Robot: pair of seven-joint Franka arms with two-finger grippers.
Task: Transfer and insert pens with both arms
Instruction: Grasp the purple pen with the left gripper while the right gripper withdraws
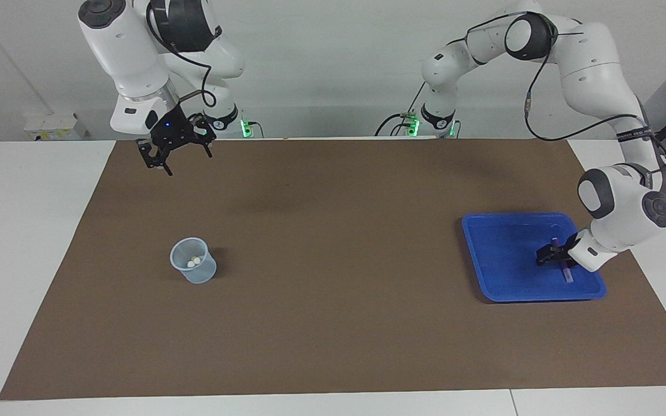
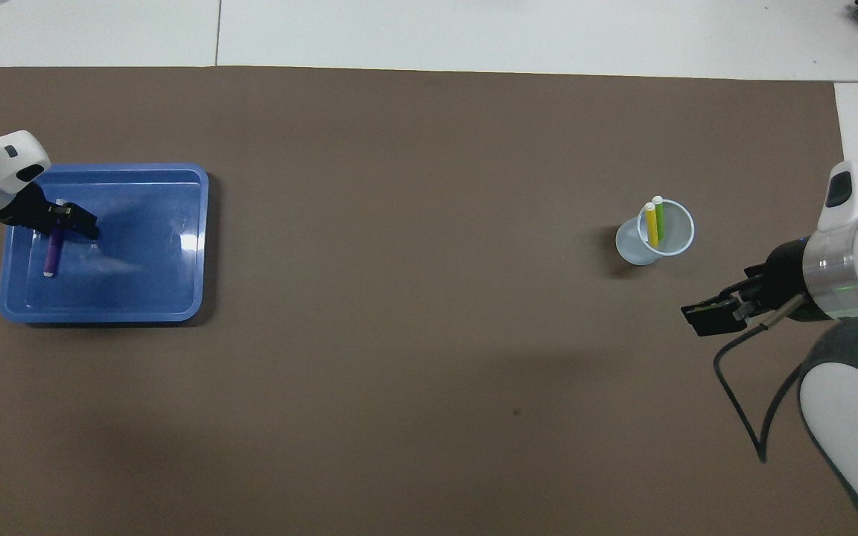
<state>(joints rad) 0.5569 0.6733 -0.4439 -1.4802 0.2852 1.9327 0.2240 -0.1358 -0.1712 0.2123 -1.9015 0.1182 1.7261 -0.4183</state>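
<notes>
A purple pen [image 1: 566, 274] [image 2: 51, 259] lies flat in the blue tray [image 1: 500, 260] [image 2: 146, 246] at the left arm's end of the table. My left gripper [image 1: 555, 252] [image 2: 75, 222] is down in the tray, open, with its fingers on either side of the pen's upper end. A clear plastic cup [image 1: 193, 267] [image 2: 634, 249] stands toward the right arm's end. A yellow pen [image 2: 652, 225] and a green pen [image 2: 658, 216] stand in it, whitish caps up. My right gripper [image 1: 188, 160] [image 2: 708, 318] waits open and empty, raised above the mat.
A brown mat [image 1: 333, 289] covers most of the white table [image 1: 32, 231]. A black cable [image 2: 742, 387] loops from the right arm's wrist above the mat. The tray holds nothing besides the purple pen.
</notes>
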